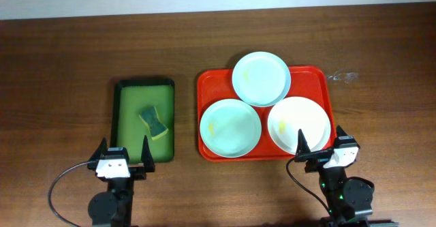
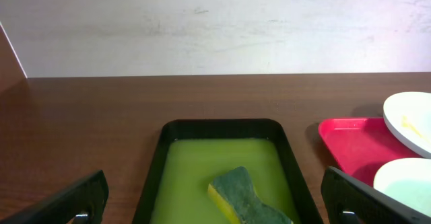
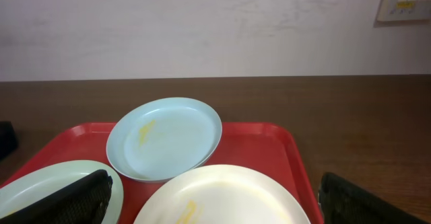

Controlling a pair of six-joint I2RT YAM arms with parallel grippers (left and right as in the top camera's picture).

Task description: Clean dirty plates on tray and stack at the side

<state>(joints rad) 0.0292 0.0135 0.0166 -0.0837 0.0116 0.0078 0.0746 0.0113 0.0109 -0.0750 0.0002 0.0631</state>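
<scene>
The red tray (image 1: pixel 206 84) holds three plates. A mint-green plate (image 1: pixel 261 78) leans on the tray's far rim and overlaps the other two. A second mint-green plate (image 1: pixel 230 127) lies front left with a yellow smear. A cream-white plate (image 1: pixel 298 124) lies front right, also smeared. My right gripper (image 1: pixel 319 144) is open and empty at the tray's front right edge, over the near rim of the cream plate (image 3: pixel 222 197). My left gripper (image 1: pixel 125 152) is open and empty at the near end of the dark green tray (image 1: pixel 122 91).
A green-and-yellow sponge (image 1: pixel 154 122) lies in the dark green tray; it also shows in the left wrist view (image 2: pixel 246 197). Bare wooden table (image 1: pixel 381 111) lies right of the red tray. A pale wall runs along the far edge.
</scene>
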